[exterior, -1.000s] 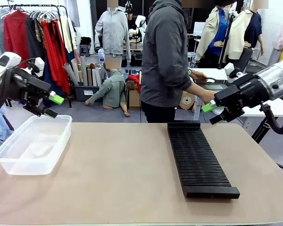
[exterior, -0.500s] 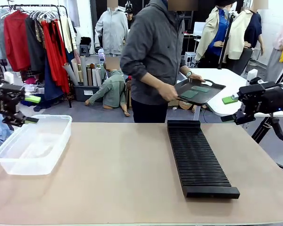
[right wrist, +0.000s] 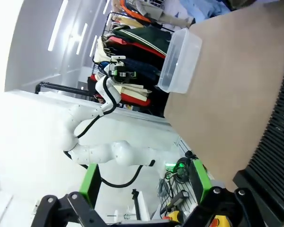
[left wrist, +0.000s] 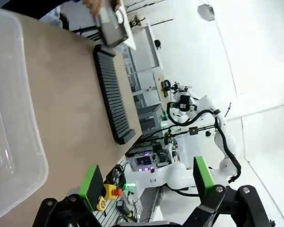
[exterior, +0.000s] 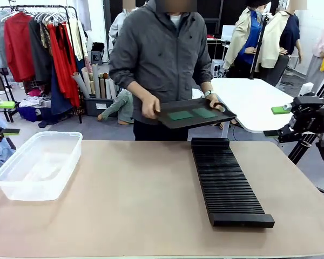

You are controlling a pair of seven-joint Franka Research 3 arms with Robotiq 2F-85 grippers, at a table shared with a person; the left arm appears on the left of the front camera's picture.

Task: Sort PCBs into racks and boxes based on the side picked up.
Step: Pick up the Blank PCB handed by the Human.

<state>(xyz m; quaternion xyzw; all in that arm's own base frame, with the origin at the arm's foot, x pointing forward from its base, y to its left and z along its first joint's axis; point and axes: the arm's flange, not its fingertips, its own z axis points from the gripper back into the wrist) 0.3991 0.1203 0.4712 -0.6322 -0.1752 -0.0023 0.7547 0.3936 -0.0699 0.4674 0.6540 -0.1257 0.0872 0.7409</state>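
Standing at far side in front view, person (exterior: 162, 59) holds dark tray (exterior: 167, 122) level in both hands; two PCBs (exterior: 181, 115) lie flat, side by side, on tray. Black slotted rack (exterior: 227, 181) on bench (exterior: 135, 199) right of centre, clear plastic tub (exterior: 38, 164) at left, well apart. Left end effector (exterior: 8, 117) at picture's left edge, spread, empty. Right end effector (exterior: 276, 121) off bench's right side, spread, empty.
Left wrist view: fingers wide apart, tub (left wrist: 9, 118) near, rack (left wrist: 112, 97) beyond.
Right wrist view: fingers wide apart, rack (right wrist: 279, 156) near, tub (right wrist: 182, 59) far across bench.
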